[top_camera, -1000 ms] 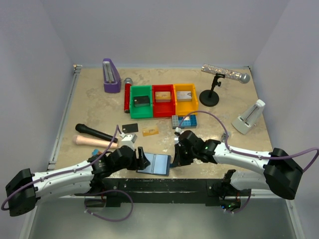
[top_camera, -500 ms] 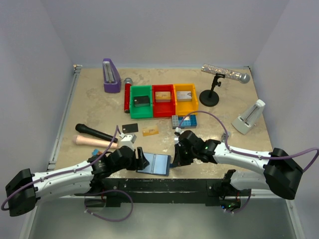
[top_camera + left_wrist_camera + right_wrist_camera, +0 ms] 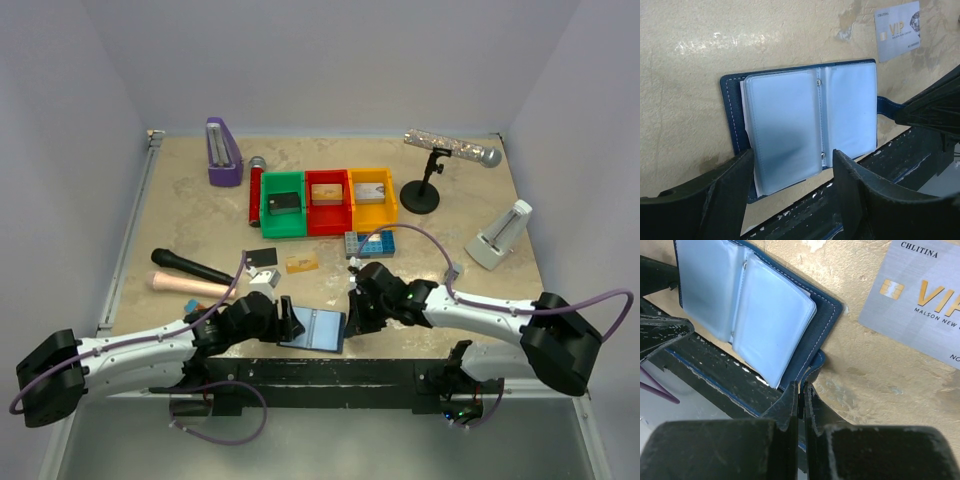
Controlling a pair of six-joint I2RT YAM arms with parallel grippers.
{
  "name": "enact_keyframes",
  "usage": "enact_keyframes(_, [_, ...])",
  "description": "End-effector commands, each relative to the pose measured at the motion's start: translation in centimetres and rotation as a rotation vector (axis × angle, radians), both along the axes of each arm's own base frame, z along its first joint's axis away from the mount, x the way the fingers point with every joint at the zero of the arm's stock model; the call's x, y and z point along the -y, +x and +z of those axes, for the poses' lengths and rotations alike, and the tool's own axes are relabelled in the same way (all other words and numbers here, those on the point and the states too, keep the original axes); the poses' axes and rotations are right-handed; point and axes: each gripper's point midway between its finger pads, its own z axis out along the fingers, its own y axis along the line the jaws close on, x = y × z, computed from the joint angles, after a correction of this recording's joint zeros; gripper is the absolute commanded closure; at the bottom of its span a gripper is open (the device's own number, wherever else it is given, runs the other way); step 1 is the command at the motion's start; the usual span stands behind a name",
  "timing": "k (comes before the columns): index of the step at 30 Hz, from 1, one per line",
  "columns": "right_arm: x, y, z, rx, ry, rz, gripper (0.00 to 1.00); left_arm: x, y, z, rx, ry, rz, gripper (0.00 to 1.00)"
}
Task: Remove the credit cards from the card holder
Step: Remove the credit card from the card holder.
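Observation:
The navy card holder [image 3: 315, 328] lies open at the table's near edge, its pale blue-grey pockets facing up [image 3: 800, 125]. My left gripper [image 3: 792, 167] is open, one finger on each side of the holder's near edge, in the top view [image 3: 287, 322] at its left side. My right gripper [image 3: 801, 388] is shut on the holder's snap tab [image 3: 816, 361], in the top view [image 3: 350, 320] at its right side. A silvery VIP card [image 3: 920, 305] lies flat beyond the holder [image 3: 897, 30]. A black card [image 3: 261, 257] and a gold-tan card [image 3: 301, 263] lie further back.
Green [image 3: 283, 205], red [image 3: 327, 200] and yellow [image 3: 371, 198] bins stand behind, each with a card inside. A blue studded plate [image 3: 368, 243], a black microphone [image 3: 190, 268], a tan handle [image 3: 185, 285], a microphone stand [image 3: 425, 190] and two metronomes [image 3: 222, 152] are around. The black table rail [image 3: 330, 370] runs just below the holder.
My left arm has edged slightly to the right towards the holder. The right gripper stays shut on the tab and the holder has barely shifted.

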Motion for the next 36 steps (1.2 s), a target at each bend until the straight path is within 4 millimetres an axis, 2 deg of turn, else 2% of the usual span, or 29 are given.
enact_keyframes(1, [-1.3, 0.3, 0.8, 0.02, 0.05, 0.028, 1.0, 0.8, -0.5, -0.1, -0.008, -0.031, -0.047, 0.32])
enact_keyframes(7, [-1.5, 0.3, 0.1, 0.006, 0.043, 0.031, 1.0, 1.5, -1.1, -0.1, -0.024, -0.078, -0.086, 0.31])
enact_keyframes(9, [-1.5, 0.2, 0.0, 0.0, 0.041, 0.032, 1.0, 2.5, -1.1, 0.7, -0.004, -0.135, -0.103, 0.31])
enact_keyframes(21, [-1.6, 0.3, -0.1, 0.001, 0.044, 0.03, 1.0, 4.2, -1.4, 3.5, 0.045, -0.256, -0.175, 0.31])
enact_keyframes(36, [-1.4, 0.2, -0.1, 0.002, 0.043, 0.026, 1.0, 4.3, -0.8, 4.7, 0.083, -0.228, -0.186, 0.33])
